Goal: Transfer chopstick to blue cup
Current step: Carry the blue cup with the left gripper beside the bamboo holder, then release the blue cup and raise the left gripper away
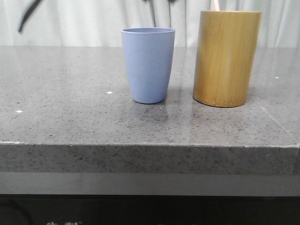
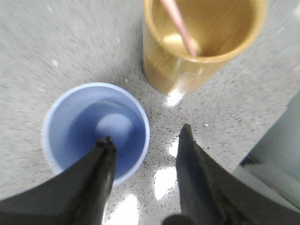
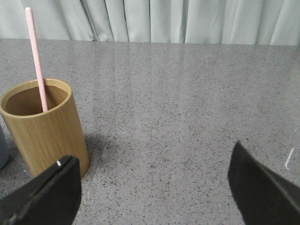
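The blue cup [image 1: 148, 65] stands upright and empty mid-table. To its right stands the taller bamboo holder [image 1: 227, 58], with a pink chopstick tip [image 1: 215, 4] above its rim. In the left wrist view my left gripper [image 2: 145, 136] is open and empty. It hovers above the table over the blue cup's [image 2: 96, 131] rim on the holder's side, with the holder [image 2: 201, 47] and the leaning chopstick [image 2: 180, 26] beyond. In the right wrist view my right gripper [image 3: 152, 161] is wide open and empty, beside the holder [image 3: 44, 126] and apart from it. The chopstick [image 3: 36, 61] stands in the holder.
The grey speckled stone table [image 1: 70, 117] has its front edge near the camera. A pale curtain [image 3: 187, 21] hangs behind the table. A dark blurred streak [image 1: 28, 16], perhaps part of an arm, shows at the upper left of the front view.
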Motion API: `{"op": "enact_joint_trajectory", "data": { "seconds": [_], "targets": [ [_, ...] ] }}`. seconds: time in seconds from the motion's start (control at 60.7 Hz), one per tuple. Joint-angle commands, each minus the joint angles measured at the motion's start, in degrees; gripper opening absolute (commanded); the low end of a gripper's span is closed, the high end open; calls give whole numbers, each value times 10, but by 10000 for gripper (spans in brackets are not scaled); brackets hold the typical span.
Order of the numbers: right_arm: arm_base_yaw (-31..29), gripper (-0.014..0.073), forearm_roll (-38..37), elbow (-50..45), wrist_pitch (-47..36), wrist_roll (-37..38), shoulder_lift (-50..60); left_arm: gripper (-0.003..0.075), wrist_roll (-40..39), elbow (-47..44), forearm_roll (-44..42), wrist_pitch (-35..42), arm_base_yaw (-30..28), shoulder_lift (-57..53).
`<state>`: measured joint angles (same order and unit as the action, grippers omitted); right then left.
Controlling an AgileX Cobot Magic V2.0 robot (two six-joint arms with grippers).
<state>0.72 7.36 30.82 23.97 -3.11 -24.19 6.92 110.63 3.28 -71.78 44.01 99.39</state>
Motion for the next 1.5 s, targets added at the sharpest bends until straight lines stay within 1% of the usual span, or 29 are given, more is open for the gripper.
{"op": "enact_joint_trajectory", "data": {
  "seconds": [0.0,0.049,0.148,0.247,0.412,0.527,0.56,0.659,0.791,0.857,0.972,1.153,1.334,1.483],
  "targets": [
    [-3,643,1,21,-45,0,-7,263,-7,18,-15,-9,-6,-58],
    [-3,643,1,21,-45,0,-7,220,-7,14,-26,-9,-13,-72],
    [-3,643,1,21,-45,0,-7,87,-9,-10,-40,-9,-40,-105],
    [-3,643,1,21,-45,0,-7,-20,-10,-48,-41,-9,-73,-139],
    [-3,643,1,21,-45,0,-7,-19,-16,-137,-41,-9,-143,-212],
    [-3,643,1,21,-45,0,-7,-19,-21,-200,-43,3,-216,-276],
    [-3,643,1,21,-45,0,-7,-19,-23,-222,-43,12,-231,-287],
    [-3,643,1,21,-45,0,-7,-19,-33,-288,-43,51,-303,-348],
    [-3,643,1,21,-45,0,-7,-19,-39,-379,-39,124,-360,-434],
    [-3,643,1,21,-45,0,-7,-19,-39,-433,-29,174,-372,-480],
    [-3,643,1,21,-46,0,-7,-19,-39,-521,-26,258,-373,-574],
    [-3,643,1,21,-51,0,-7,-19,-39,-654,-27,342,-372,-707],
    [-3,643,1,21,-52,0,-8,-19,-39,-767,-24,412,-372,-815],
    [-3,643,1,25,-86,0,-42,-19,-39,-798,-19,421,-372,-862]
  ]
}}
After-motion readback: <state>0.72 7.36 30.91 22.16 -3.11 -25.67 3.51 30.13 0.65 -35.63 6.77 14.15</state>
